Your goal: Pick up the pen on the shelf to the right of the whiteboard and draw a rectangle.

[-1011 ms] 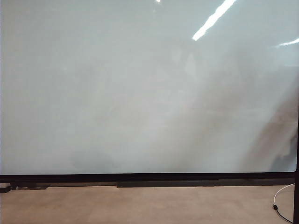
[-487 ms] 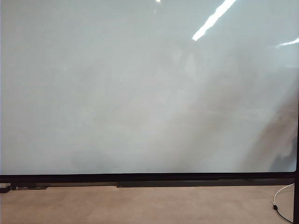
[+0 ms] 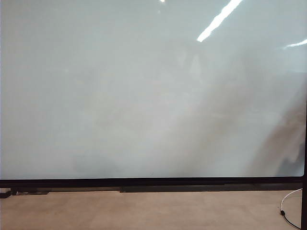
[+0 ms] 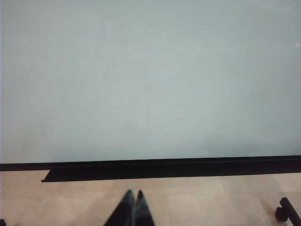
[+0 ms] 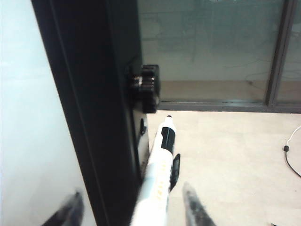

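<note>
1. Exterior view: the whiteboard [image 3: 144,96] carries no rectangle, and neither arm shows.
2. Left wrist view: the left gripper [image 4: 133,207] hangs before the board, fingertips together, empty.
3. Right wrist view: the right gripper [image 5: 129,207] straddles the pen [image 5: 157,176] beside the board's black frame [image 5: 94,117], jaws parted, no grip yet. Grasping and drawing remain.

I stand in an office or meeting room: a big whiteboard [image 3: 144,96], glass partitions [image 5: 211,47], beige floor [image 3: 144,211].

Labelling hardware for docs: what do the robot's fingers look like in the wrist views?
Left gripper: two slim, dark grey-black fingers tapering to pointed tips. Right gripper: similar dark tapered fingers, blurred at the frame edge. No cables, markings or arm links visible.
</note>
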